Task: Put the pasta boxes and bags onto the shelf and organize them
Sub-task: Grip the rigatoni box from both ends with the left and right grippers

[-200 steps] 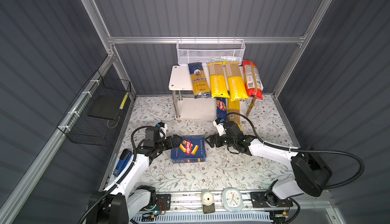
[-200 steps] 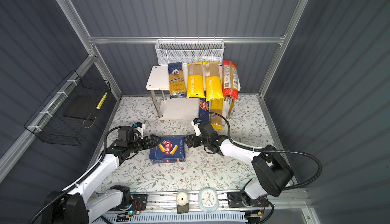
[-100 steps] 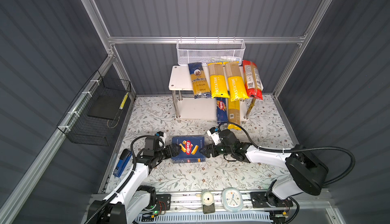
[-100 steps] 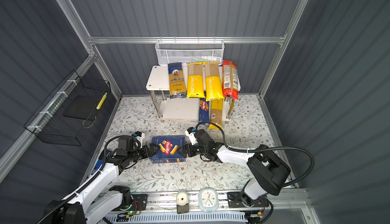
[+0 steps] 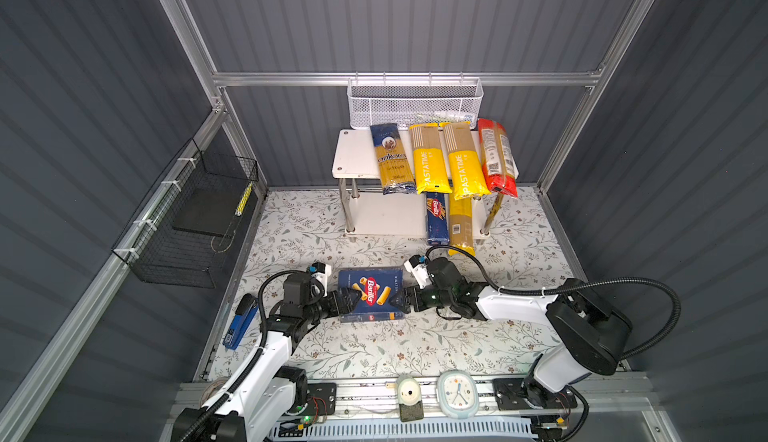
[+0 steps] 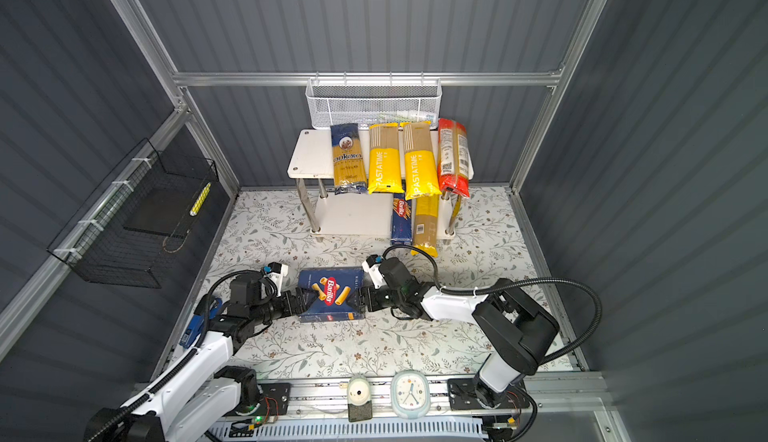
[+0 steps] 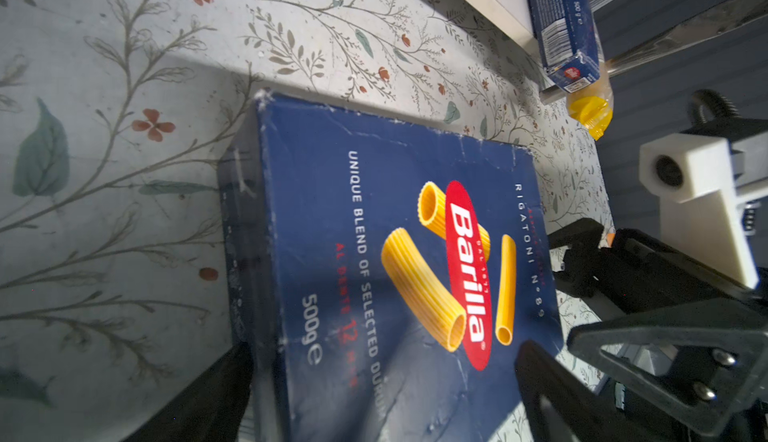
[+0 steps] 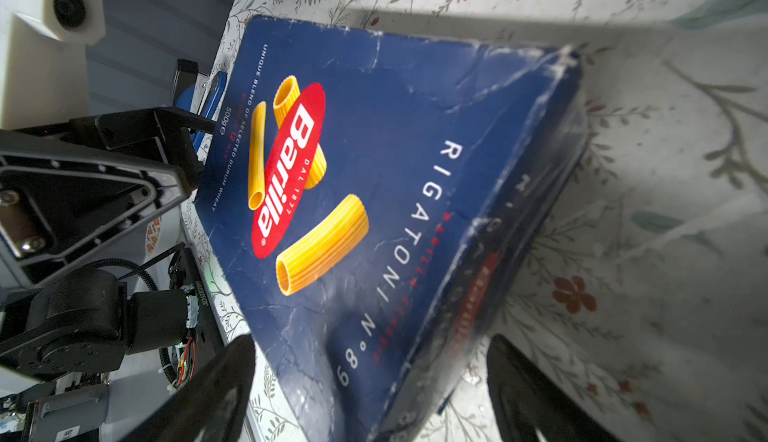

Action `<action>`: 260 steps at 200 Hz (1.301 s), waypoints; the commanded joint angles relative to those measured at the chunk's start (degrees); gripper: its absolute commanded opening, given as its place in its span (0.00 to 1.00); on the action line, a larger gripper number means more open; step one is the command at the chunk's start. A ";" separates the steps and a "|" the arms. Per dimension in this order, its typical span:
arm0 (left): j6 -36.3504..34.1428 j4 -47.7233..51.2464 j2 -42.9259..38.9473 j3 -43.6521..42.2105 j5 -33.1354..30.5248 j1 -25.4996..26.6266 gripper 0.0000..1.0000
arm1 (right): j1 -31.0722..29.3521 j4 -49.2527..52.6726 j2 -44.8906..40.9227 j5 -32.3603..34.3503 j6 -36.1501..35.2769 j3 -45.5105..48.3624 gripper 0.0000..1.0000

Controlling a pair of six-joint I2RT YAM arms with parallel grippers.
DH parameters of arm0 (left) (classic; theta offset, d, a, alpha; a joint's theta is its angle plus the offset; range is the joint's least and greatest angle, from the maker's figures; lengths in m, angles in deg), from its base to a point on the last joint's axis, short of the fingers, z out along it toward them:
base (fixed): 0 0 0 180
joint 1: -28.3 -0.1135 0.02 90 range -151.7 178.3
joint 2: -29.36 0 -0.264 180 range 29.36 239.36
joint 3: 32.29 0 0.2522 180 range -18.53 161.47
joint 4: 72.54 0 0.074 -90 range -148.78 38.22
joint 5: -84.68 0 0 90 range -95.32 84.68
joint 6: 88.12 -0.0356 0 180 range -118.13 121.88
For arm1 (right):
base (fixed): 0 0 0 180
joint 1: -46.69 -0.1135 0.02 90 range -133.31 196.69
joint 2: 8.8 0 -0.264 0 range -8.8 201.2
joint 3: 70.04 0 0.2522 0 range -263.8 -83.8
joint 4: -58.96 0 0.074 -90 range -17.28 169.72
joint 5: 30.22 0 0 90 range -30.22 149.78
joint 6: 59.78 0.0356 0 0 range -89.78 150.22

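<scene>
Rigatoni box lies flat on the tabletop, midway between its side edges, somewhat nearer the front edge — we see the left gripper and right gripper at its short ends, both with jaws spread wide astride the cardboard. At the back edge stands the shelf — four bags across its top board

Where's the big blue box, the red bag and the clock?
big blue box (image 5: pixel 372 292), in a top view, on its logo
red bag (image 5: pixel 497 159), in a top view, its middle
clock (image 5: pixel 457 392), in a top view, its face
</scene>
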 commanded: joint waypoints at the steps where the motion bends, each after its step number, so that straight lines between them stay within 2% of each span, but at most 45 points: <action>1: -2.20 2.12 -0.82 0.71 1.84 0.12 1.00 | -0.37 2.01 0.50 -0.76 0.00 -1.77 0.88; 56: -1.87 3.95 -3.45 1.43 -0.72 0.07 0.99 | 0.53 10.33 -2.34 1.35 -4.35 -3.42 0.90; 73: -1.98 4.39 -4.24 1.69 -2.47 0.09 0.99 | 2.62 7.60 -4.00 -1.34 -3.29 -1.36 0.90; 96: -2.14 7.31 -5.25 2.36 -6.43 0.08 0.99 | 3.35 8.40 -5.85 0.48 -3.33 -0.40 0.90; 115: -1.54 7.68 -6.20 2.36 -8.15 0.07 0.99 | 3.32 5.81 -5.32 -0.92 -1.36 0.35 0.89; 138: -0.55 6.27 -6.39 2.04 -7.11 0.08 0.99 | 2.73 2.52 -3.04 -2.08 0.76 0.59 0.88; 177: -0.14 3.96 -5.41 1.15 -3.38 0.11 0.99 | 1.24 2.45 0.46 -2.71 0.52 -1.17 0.88; 216: 1.37 -0.45 -3.75 -0.44 3.44 0.10 0.99 | -0.17 1.86 0.73 -2.50 0.96 -1.48 0.88; 233: 0.88 0.94 -2.86 0.04 5.07 0.09 0.99 | -0.81 0.35 1.30 -2.84 2.07 -1.94 0.88; 260: 0.39 6.44 -2.79 1.11 2.73 0.08 0.99 | -1.96 -0.12 2.76 -2.79 2.38 -3.88 0.88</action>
